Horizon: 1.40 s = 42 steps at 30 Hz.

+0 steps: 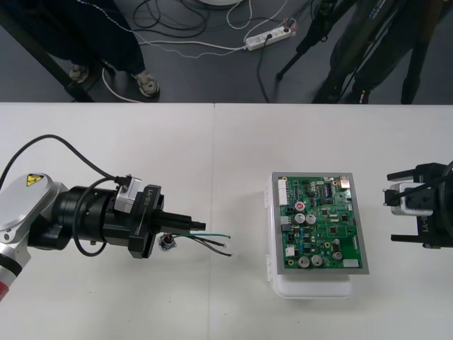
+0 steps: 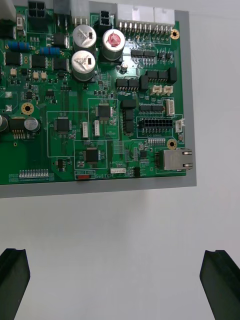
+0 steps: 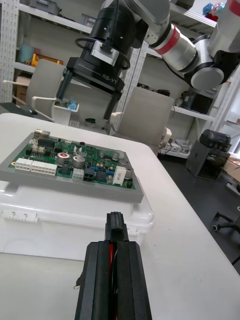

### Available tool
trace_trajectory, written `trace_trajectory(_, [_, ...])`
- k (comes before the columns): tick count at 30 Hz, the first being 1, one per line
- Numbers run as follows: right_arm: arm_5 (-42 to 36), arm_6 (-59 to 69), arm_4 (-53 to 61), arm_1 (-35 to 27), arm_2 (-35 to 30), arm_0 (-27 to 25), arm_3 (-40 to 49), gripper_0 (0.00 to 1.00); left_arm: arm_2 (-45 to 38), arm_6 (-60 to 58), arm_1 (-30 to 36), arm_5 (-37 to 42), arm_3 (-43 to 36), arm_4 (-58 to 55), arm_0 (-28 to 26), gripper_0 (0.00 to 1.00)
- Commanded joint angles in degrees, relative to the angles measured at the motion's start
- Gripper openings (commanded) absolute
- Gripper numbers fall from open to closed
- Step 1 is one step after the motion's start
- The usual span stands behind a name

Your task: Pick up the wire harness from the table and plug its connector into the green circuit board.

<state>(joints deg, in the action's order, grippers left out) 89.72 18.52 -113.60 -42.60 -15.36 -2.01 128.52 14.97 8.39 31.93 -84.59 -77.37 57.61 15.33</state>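
Observation:
My left gripper (image 1: 197, 227) hovers over the table left of the green circuit board (image 1: 318, 223), shut on the wire harness. Thin green and black wires (image 1: 214, 239) trail right from its fingers, and the round metal socket (image 1: 168, 242) hangs just under them. In the left wrist view the small black plug (image 3: 115, 224) sticks out between the shut fingers (image 3: 95, 280), pointing at the board (image 3: 75, 162) on its white base (image 3: 60, 220). My right gripper (image 1: 391, 207) waits open just right of the board. Its fingers (image 2: 14, 280) stand far apart short of the board's edge (image 2: 95, 95).
The board's white base (image 1: 311, 287) shows beyond its near edge. The right gripper (image 3: 90, 80) stands behind the board in the left wrist view. Bare table lies between the left gripper and the board. Cables and a power strip (image 1: 267, 39) lie on the floor beyond the far edge.

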Motion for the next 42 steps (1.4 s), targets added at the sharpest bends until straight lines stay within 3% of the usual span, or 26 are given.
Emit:
trace_trajectory(1, [0.3, -1.6, -4.0, -2.5, 3.1, -1.1, 1.6, 1.00, -1.8, 4.5, -2.1, -3.4, 0.4, 2.2, -1.0, 0.00])
trace_trajectory(12, [0.3, -1.9, -9.7, -1.0, 5.5, -0.7, 1.6, 1.00, -1.8, 6.5, -6.2, -5.4, 8.3, 4.2, 0.5, 0.00])
trace_trajectory(28, [0.3, -0.3, -20.3, 3.4, 11.9, 1.0, 1.6, 1.00, -1.9, 8.8, -7.8, -4.3, 8.4, 8.1, 0.3, 0.00])
trace_trajectory(42, [0.3, 1.9, -22.8, 5.2, 16.0, 3.8, -1.8, 1.00, -1.9, 11.1, -11.8, 0.0, 8.4, 11.4, 1.1, 0.00])
